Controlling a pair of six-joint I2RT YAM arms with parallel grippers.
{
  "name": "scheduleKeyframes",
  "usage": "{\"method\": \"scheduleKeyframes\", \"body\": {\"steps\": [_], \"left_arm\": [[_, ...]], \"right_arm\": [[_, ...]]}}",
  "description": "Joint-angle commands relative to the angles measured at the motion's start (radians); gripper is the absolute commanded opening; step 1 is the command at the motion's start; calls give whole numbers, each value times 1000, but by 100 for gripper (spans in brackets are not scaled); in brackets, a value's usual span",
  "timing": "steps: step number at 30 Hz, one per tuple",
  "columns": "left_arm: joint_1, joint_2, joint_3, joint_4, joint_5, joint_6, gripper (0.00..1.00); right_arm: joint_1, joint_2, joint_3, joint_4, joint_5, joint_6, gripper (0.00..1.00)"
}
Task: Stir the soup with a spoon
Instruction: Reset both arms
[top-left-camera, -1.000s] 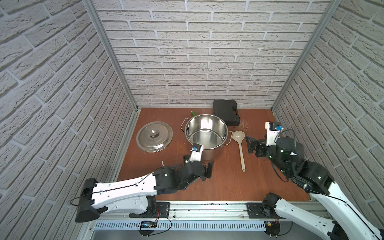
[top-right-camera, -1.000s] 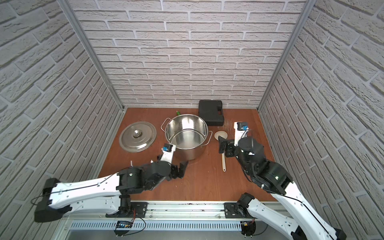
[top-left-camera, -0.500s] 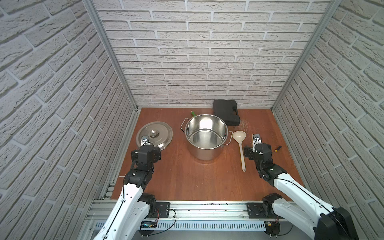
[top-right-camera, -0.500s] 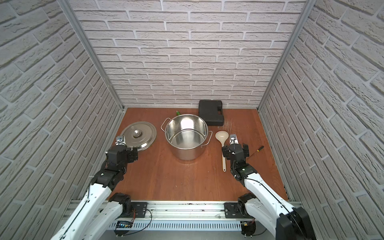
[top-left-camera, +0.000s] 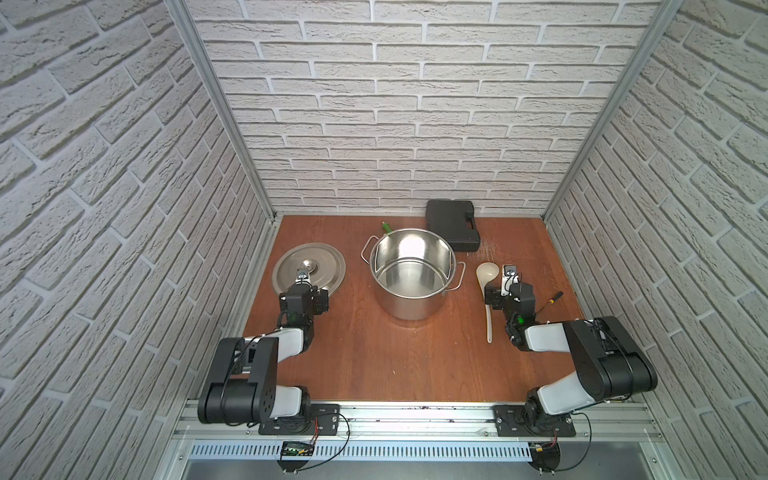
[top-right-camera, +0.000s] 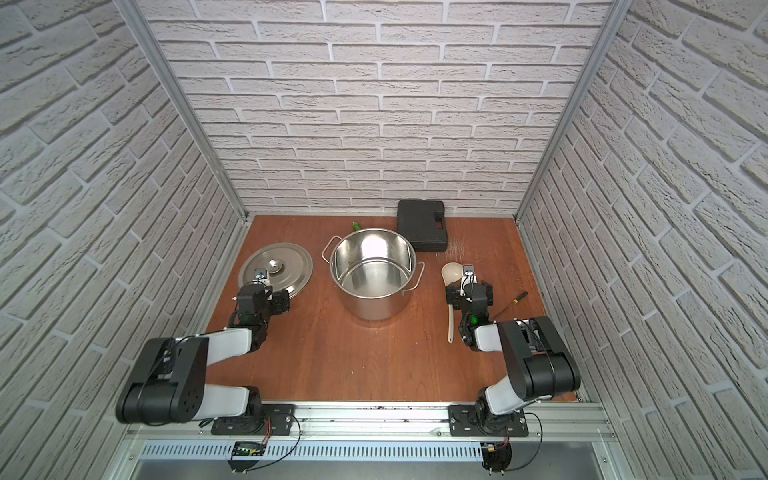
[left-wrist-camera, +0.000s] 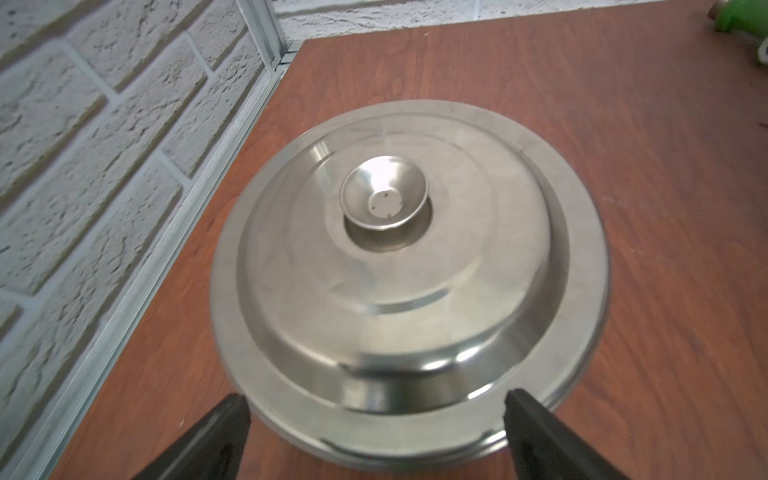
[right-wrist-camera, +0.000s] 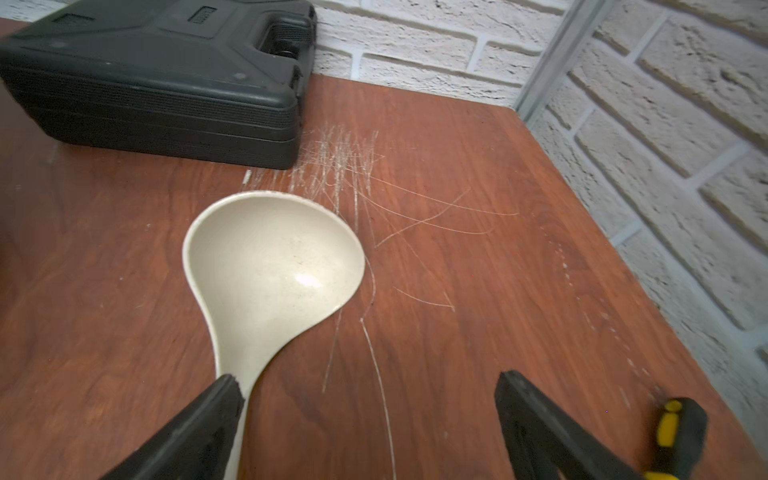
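The spoon (top-left-camera: 487, 272) (top-right-camera: 453, 272), a cream-white ladle, lies flat on the wooden table to the right of the steel pot (top-left-camera: 409, 305) (top-right-camera: 376, 305). No soup shows; the pot's inside looks like bare steel. My right gripper (top-left-camera: 509, 296) (right-wrist-camera: 370, 390) hangs low and open just right of the spoon's neck. In the right wrist view one finger (right-wrist-camera: 208, 419) overlaps the handle below the spoon's bowl (right-wrist-camera: 274, 266), and nothing is between the jaws. My left gripper (top-left-camera: 306, 297) (left-wrist-camera: 374, 403) is open, with its fingers on either side of the near rim of the lid (left-wrist-camera: 415, 266).
The steel lid (top-left-camera: 309, 268) lies left of the pot. A black case (top-left-camera: 453, 224) (right-wrist-camera: 158, 83) stands at the back wall. A small yellow-and-black screwdriver (top-left-camera: 550, 300) (right-wrist-camera: 673, 424) lies right of my right gripper. A green object (top-left-camera: 386, 226) (left-wrist-camera: 739, 16) sits behind the pot. Brick walls enclose three sides.
A second ago my left gripper was in front of the pot and my right arm was raised. Both arms have folded back, with the grippers low at the lid and the spoon. The spoon has shifted a little to the right; the other objects have not moved.
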Motion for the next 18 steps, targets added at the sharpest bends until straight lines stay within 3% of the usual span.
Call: {"method": "scheduleKeyframes", "body": {"steps": [1, 2, 4, 18], "left_arm": [[7, 90, 12, 275, 85, 40, 99], [0, 131, 8, 332, 81, 55, 98], [-10, 117, 52, 220, 87, 64, 98], [-31, 128, 53, 239, 73, 87, 98]], "right_arm": [[-19, 2, 5, 139, -134, -16, 98], [-27, -5, 17, 105, -146, -10, 98], [-43, 0, 27, 94, -166, 4, 98], [-65, -4, 35, 76, -165, 33, 99]]}}
